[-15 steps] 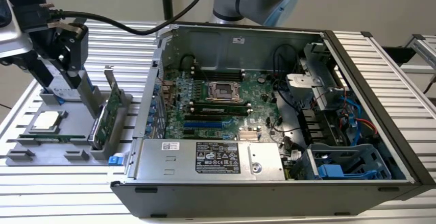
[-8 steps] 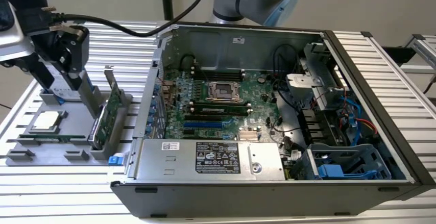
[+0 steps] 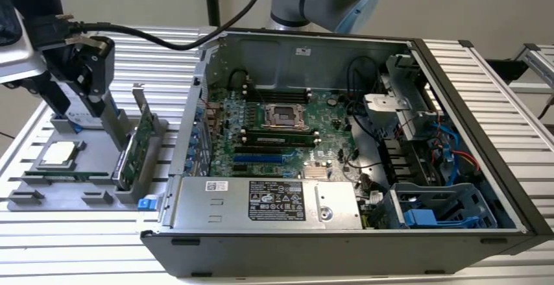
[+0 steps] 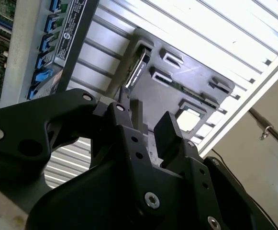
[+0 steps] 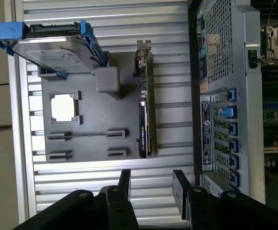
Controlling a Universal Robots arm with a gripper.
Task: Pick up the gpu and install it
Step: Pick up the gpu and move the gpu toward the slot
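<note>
The gripper (image 5: 151,179), jaws apart and empty near the upright gpu (image 5: 146,125), may topple it if lowered off-centre.

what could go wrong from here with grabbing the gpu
1. The gpu stands on its thin edge in the grey tray; the open pincer closing off-centre might tip it.
2. The hard drive stands on the same tray, so a descent might clip it.
3. The computer case sits close beside the gpu, leaving little swing room.
</note>
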